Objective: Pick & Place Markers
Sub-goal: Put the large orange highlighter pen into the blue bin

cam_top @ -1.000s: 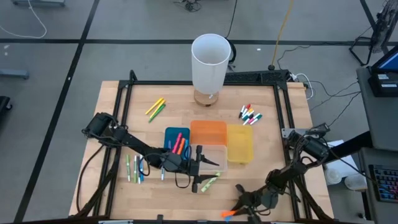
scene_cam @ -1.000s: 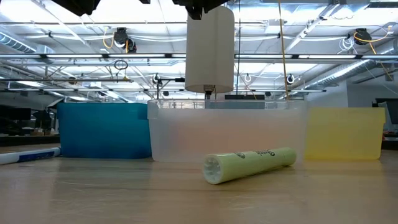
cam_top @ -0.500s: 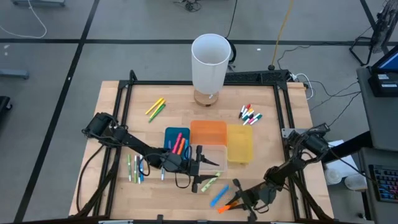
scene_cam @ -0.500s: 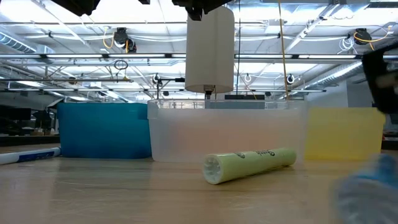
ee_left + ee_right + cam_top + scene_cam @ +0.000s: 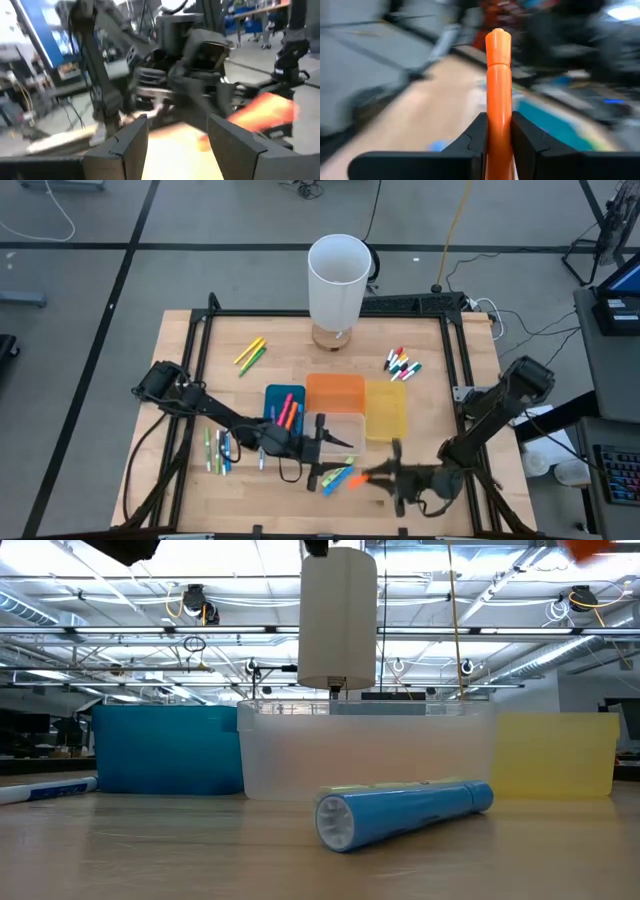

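Your wooden desk (image 5: 180, 350) now carries a blue plastic marker (image 5: 400, 815), newly lying before the clear bin (image 5: 345, 434). Your right gripper (image 5: 385, 476), clamped on an orange marker (image 5: 498, 90), swung inward; left gripper (image 5: 325, 456) waits open, empty.

Down at table level, a blue marker (image 5: 400, 814) lies on its side on the wood table (image 5: 150, 860) in front of me, blunt end facing out — a green one (image 5: 345, 787) just peeks over it. Behind stands a clear bin (image 5: 365, 750), a blue bin (image 5: 165, 748) and a yellow bin (image 5: 555, 752) flanking it. A white cylinder (image 5: 338, 615) rises behind — another pen (image 5: 45, 789) lies far off.
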Controlling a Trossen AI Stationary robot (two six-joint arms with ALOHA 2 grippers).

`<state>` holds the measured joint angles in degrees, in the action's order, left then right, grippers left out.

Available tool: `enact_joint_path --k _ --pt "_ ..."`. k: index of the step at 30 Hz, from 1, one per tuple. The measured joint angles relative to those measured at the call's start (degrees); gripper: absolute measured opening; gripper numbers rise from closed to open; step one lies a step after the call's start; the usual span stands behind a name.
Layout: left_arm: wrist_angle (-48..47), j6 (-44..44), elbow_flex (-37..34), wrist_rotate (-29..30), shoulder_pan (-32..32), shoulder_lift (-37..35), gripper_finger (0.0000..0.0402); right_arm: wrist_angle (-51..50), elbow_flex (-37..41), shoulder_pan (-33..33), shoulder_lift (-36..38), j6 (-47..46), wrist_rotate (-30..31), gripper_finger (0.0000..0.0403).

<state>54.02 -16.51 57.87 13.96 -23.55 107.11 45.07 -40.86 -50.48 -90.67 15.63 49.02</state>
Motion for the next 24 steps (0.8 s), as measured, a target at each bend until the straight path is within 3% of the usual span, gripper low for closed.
enact_joint_path --k 4,7,15,24 --pt "6.3 -2.9 0.0 -0.1 -1.0 0.0 0.0207 4.3 0.0 -0.1 4.6 8.4 6.3 0.0046" --pt "6.1 -2.7 0.0 -0.6 -1.4 0.0 0.0207 9.4 0.0 0.8 5.8 13.1 6.2 0.0046" --pt "6.3 -1.9 0.4 -1.0 -1.7 0.0 0.0207 11.6 0.0 6.2 3.9 10.5 -5.3 0.0046" --pt "3.6 -2.5 5.6 -1.5 -1.0 2.6 0.0207 11.5 0.0 9.6 2.8 5.7 -12.0 0.0046"
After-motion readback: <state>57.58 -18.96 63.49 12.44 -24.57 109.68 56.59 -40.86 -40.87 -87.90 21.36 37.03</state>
